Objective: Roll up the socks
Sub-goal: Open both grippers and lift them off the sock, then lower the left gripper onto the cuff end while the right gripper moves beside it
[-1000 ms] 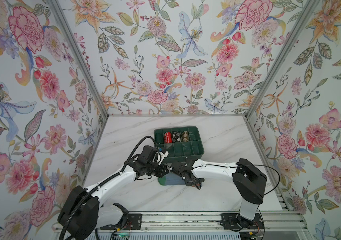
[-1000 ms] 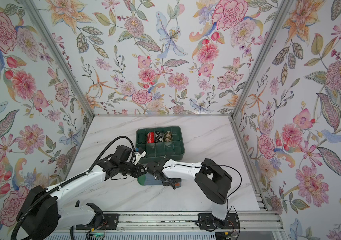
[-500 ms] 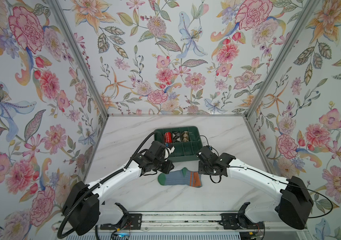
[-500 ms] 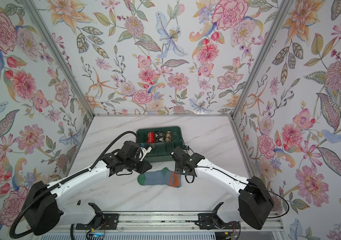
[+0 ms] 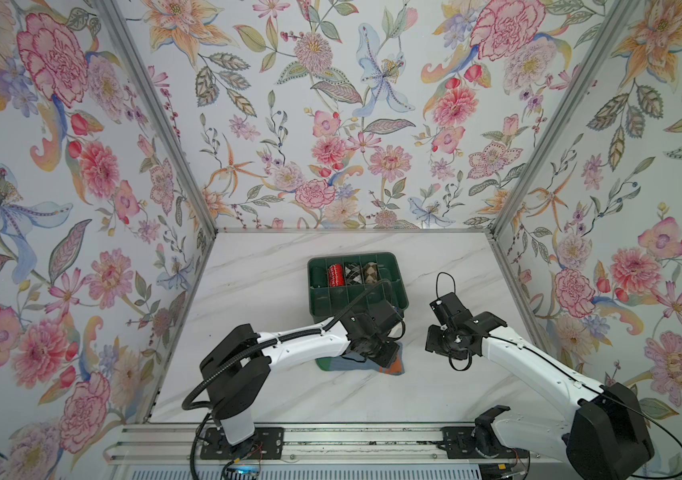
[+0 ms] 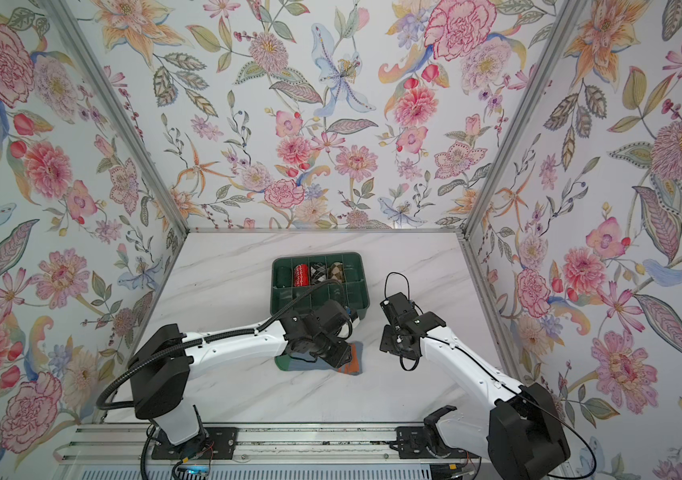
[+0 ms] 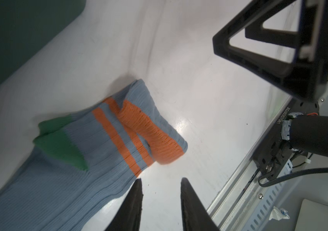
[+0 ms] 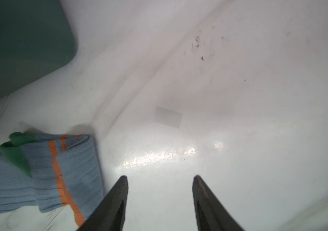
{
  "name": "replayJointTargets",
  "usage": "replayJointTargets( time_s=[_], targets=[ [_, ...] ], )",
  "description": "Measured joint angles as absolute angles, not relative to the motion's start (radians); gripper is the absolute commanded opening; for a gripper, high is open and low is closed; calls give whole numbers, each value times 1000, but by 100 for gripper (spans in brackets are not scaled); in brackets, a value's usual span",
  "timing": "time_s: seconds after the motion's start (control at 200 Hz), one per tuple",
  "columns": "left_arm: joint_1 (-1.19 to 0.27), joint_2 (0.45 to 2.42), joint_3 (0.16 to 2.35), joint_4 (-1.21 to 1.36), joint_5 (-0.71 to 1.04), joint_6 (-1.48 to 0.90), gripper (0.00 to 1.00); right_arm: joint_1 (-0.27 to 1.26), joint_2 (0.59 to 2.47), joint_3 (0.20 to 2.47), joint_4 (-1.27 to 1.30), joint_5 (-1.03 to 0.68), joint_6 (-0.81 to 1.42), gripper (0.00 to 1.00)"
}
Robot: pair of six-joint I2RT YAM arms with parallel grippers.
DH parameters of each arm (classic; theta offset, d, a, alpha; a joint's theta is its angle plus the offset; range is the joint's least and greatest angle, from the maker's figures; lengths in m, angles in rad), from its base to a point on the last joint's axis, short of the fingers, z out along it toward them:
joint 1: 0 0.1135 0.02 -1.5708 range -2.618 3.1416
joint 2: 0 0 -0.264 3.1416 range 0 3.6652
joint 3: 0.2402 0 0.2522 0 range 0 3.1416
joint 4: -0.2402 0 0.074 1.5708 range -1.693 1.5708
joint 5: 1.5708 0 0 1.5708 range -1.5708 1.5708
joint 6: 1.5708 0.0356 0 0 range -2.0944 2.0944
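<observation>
The socks (image 5: 355, 368) (image 6: 310, 365) lie flat on the white table in front of the green tray, green toe to the left, orange cuff to the right. In the left wrist view the socks (image 7: 91, 152) have their orange cuff end folded back over the two stripes. My left gripper (image 5: 385, 357) (image 7: 161, 182) hovers over that cuff end, open, with only bare table between its fingers. My right gripper (image 5: 434, 343) (image 8: 160, 177) stands open to the right of the socks (image 8: 75, 170), apart from them, holding nothing. In both top views the left wrist hides the socks' middle.
The green divided tray (image 5: 351, 255) (image 6: 316, 254) sits just behind the socks and holds a red bundle (image 5: 335, 276), a black-white one (image 5: 351, 275) and a brown one (image 5: 369, 274). Floral walls close in three sides. A metal rail (image 5: 331, 440) runs along the front edge.
My left gripper has gone from shut to open and moved right, over the cuff end. The right gripper has drawn back to the right, off the socks.
</observation>
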State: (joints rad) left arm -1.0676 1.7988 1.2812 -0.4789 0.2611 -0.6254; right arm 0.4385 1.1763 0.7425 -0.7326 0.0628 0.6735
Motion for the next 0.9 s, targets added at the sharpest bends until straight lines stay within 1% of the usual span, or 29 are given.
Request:
replayJointTargets(
  time_s=[0.135, 0.215, 0.39, 0.621, 0.896],
  targets=[
    [-1081, 1894, 1364, -479, 242, -659, 37, 320, 1134, 703, -713, -14, 605, 56],
    [-1081, 1925, 1399, -482, 227, -672, 36, 279, 1134, 703, -702, -47, 568, 56],
    [-1082, 1974, 1465, -522, 190, -687, 36, 248, 1143, 703, -677, -104, 505, 56],
    [-1102, 1977, 1504, -612, 122, -715, 37, 208, 1172, 703, -659, -158, 441, 56],
    [-1146, 1999, 1512, -629, 115, -754, 38, 176, 1172, 701, -657, -199, 403, 56]
  ],
)
